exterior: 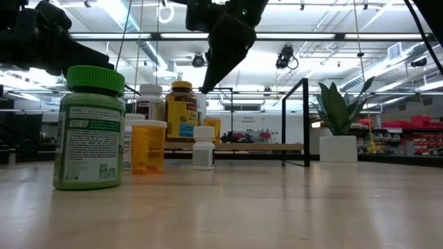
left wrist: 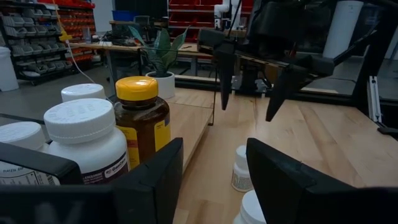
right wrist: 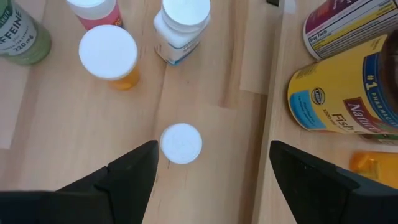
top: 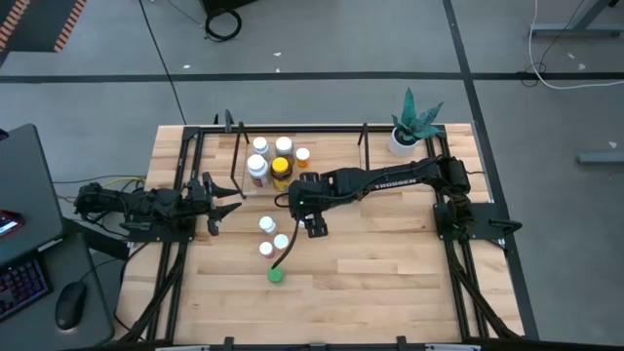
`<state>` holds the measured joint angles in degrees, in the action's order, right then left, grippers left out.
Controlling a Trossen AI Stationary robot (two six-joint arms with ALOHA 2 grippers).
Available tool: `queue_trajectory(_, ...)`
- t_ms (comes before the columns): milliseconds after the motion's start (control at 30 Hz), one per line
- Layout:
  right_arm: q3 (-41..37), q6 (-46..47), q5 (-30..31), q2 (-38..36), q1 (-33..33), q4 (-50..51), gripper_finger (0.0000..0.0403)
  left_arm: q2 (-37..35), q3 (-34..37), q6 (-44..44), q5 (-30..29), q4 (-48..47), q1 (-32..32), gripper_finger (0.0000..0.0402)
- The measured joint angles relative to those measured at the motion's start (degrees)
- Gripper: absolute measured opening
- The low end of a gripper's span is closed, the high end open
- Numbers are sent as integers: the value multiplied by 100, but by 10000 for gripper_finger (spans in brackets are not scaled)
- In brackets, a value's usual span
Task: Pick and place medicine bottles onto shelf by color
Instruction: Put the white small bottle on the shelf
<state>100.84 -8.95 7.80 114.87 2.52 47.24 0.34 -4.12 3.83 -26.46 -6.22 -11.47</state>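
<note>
Counter [top: 390, 283]: light wood, fills the middle of the high view. Shelf [top: 234, 161], black rod frame on a wood base, sits upper centre-left of that view and carries about five bottles already: white caps, an amber bottle with yellow cap [top: 281, 168], a small orange one [top: 302, 155]. Still loose on the counter, centre of the high view: three white-capped bottles [top: 267, 225] in a cluster, and the green bottle [top: 276, 275] just below them toward the lower centre, plus one more white-capped bottle under the right gripper. So judging by layout, roughly half shelved, five to go; colour grouping on the shelf can't be verified from here. Right gripper [top: 314, 226] hangs at the centre of the high view, just right of the loose cluster, fingers wide and empty; its wrist view looks down on a small white cap [right wrist: 181, 144] between them. Left gripper [top: 222, 200] waits at the left by the shelf end, fingers partly apart, holding nothing.
</note>
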Motion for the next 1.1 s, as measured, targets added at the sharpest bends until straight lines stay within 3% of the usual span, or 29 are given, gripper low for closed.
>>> queue_trajectory(1100,-48,-2,-159,-7,-21,-198,316,0,0,0,-1,2,0,187)
